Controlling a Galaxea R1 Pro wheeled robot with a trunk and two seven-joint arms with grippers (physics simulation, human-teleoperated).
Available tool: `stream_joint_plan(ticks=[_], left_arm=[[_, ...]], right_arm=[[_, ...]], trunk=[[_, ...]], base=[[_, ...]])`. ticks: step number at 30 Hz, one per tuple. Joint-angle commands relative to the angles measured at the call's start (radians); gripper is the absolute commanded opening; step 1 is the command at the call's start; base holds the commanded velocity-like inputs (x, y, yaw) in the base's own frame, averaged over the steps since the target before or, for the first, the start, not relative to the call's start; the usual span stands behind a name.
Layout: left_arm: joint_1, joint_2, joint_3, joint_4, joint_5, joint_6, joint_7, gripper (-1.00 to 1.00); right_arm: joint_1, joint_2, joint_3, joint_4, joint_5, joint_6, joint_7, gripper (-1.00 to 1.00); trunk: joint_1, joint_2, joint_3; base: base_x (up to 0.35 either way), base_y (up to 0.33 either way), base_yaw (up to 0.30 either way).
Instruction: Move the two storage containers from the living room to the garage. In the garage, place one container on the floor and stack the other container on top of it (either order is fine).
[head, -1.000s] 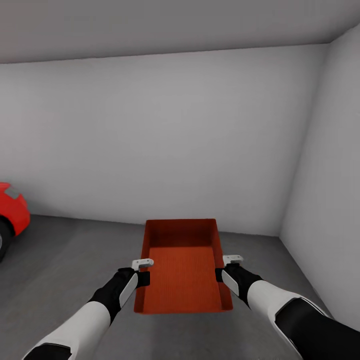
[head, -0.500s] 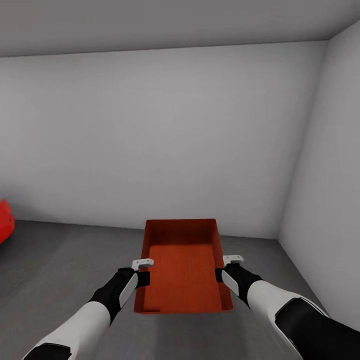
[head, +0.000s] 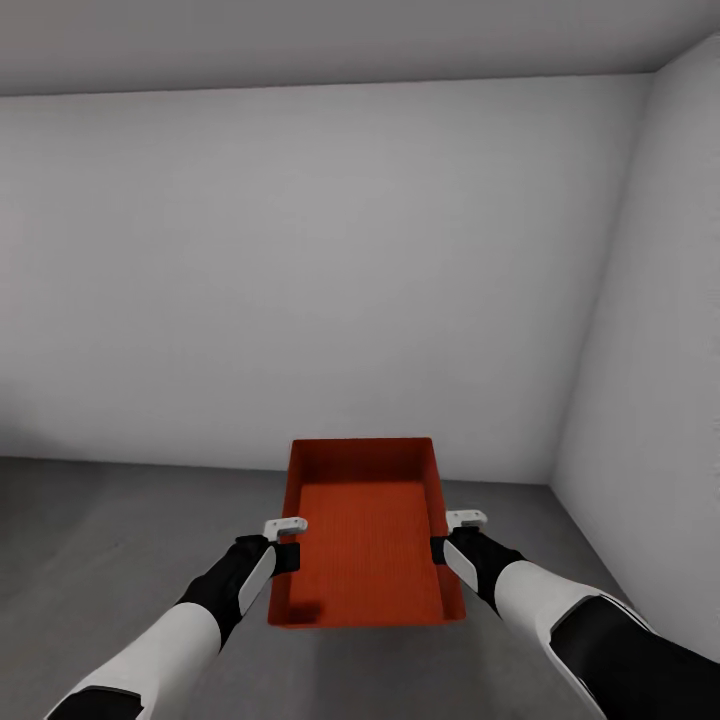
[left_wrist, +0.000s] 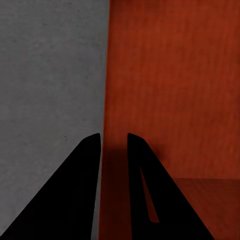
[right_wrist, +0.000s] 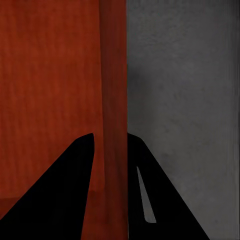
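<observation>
Container carried in the garage.
The left gripper (head: 287, 541) and right gripper (head: 452, 535) each clamp a side wall of the storage container (head: 367, 545) above the floor (head: 90, 540).

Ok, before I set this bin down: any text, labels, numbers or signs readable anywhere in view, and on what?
None. The storage container, held by the left gripper and right gripper on its side walls, is plain red-orange with no label. The pale walls and grey floor carry no markings or signs either.
</observation>
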Motion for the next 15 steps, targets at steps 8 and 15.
stream_joint_plan(ticks=[8, 15], left_arm=[[-0.001, 0.001, 0.0, -0.002, -0.008, 0.007, 0.014, -1.0], [-0.001, 0.001, 0.0, -0.002, -0.008, 0.007, 0.014, -1.0]], right_arm=[[-0.001, 0.0, 0.006, -0.002, 0.007, 0.006, -0.009, -1.0], [-0.001, 0.0, 0.006, -0.003, 0.006, 0.006, -0.009, -1.0]], trunk=[[0.001, -0.002, -0.002], [0.001, -0.002, -0.002]], base=[[0.321, 0.0, -0.242], [0.321, 0.0, -0.245]])
